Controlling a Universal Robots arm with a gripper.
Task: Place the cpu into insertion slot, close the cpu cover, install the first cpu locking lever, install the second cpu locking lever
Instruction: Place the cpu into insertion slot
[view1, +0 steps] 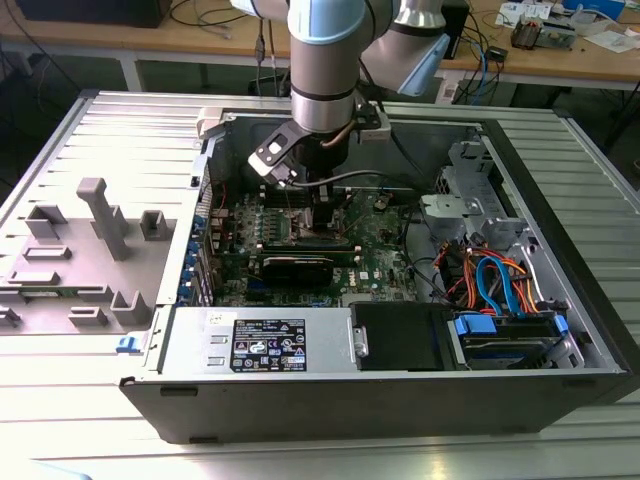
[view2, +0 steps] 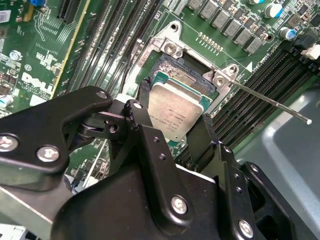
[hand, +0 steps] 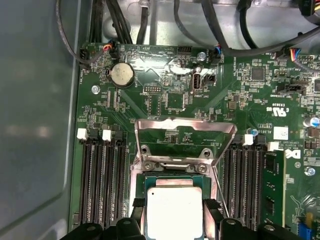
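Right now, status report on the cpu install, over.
Copy: gripper shut on the cpu at the insertion slot. The cpu cover stands open. One locking lever unlatched, nothing blocking.

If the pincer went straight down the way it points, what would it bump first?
The cpu held in the pincer would meet the insertion slot right beneath it. The cpu cover stands flipped open, out of that line. How much gap remains is hard to tell.
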